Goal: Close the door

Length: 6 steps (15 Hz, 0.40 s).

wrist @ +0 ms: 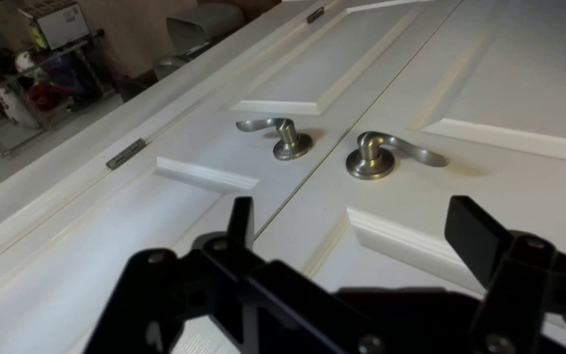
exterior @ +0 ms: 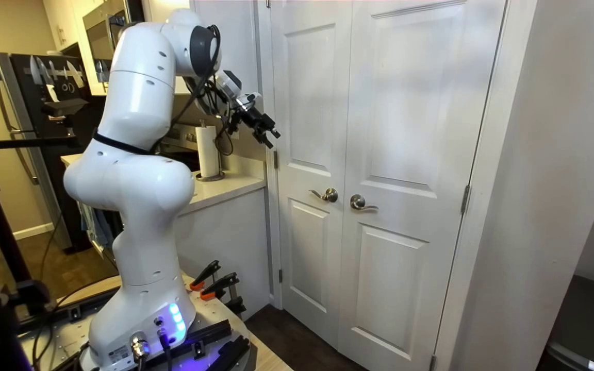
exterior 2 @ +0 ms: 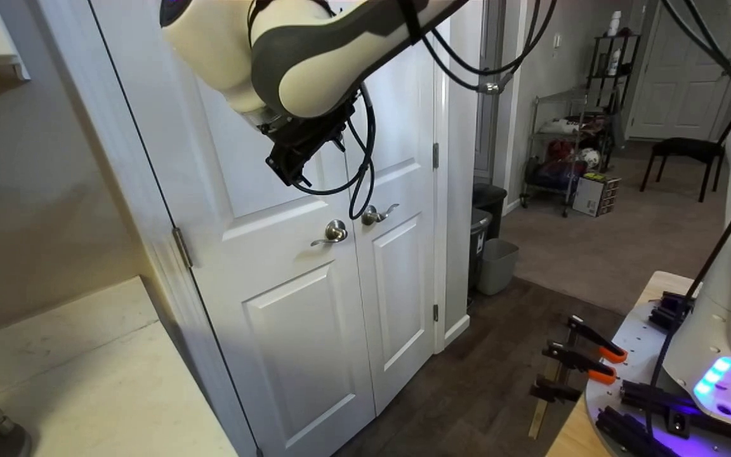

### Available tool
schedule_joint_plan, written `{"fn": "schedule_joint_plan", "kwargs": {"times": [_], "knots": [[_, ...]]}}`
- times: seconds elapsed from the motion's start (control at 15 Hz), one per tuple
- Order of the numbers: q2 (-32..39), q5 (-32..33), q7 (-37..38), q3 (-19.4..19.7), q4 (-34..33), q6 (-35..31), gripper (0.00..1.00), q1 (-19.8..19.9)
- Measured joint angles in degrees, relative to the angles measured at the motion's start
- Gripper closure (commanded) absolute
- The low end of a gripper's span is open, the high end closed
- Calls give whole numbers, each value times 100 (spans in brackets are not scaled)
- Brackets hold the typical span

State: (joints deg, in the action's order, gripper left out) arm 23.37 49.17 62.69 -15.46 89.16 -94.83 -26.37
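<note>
In exterior view: door [exterior: 310, 178], tall white leaf, long axis upright, right of counter [exterior: 237, 184], seemingly flush with matching leaf [exterior: 413, 195], judged closed; gripper [exterior: 273, 139] tilted down toward door.

In exterior view: gripper in front of door, higher than lever handle [exterior 2: 334, 232].

In wrist view: gripper jaws spread, nothing between; door ahead, lever handle beyond them, untouched. Next move, presumably: retreat, or straight push if any gap remains.
</note>
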Motion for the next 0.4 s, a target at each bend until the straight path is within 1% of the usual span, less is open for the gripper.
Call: {"fn": "schedule_joint_plan", "kwargs": {"times": [0.2,0.4], "knots": [[-345,-370,408,-87,338,0,0,-177],[-493,-470,537,-126,442,-10,0,-232]]}}
